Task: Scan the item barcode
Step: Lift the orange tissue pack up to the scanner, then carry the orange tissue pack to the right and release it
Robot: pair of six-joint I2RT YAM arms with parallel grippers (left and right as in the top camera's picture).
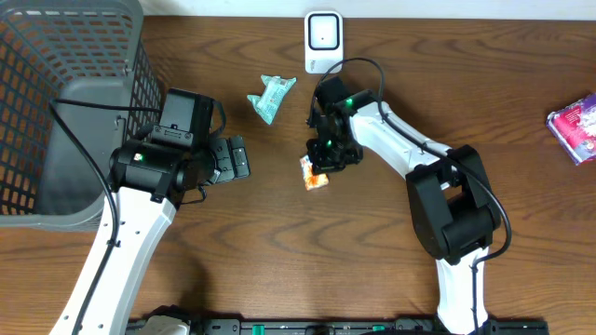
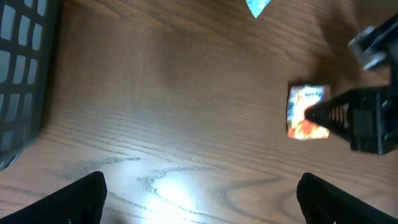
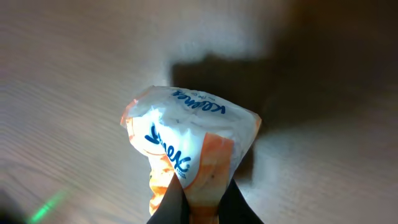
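Since the right gripper (image 1: 318, 164) is pinched shut on one end of the small orange-and-white crinkled plastic packet (image 1: 314, 177), what matters to you now is where the white box-shaped barcode scanner (image 1: 323, 42) sits from that hand. It is almost straight up-table, away from the robot's base and well apart from the packet, with bare wood between. You see the packet near the middle of the dark wooden table (image 1: 279, 261), its free end pointing back toward the base, so its long axis runs roughly along the line to the scanner. Whether it rests on the wood or hangs just off it, you cannot tell. From the right wrist, the blue-lettered face looks up at the camera and no barcode shows, so judge that the packet may need turning as well as carrying. The right arm is the nearer one to the scanner and it has the item. Your left gripper (image 1: 244, 158) hovers to the packet's left with its fingers spread wide and nothing between them. Keep the path right of the teal crumpled wrapper (image 1: 272, 96), which lies near the scanner's left.
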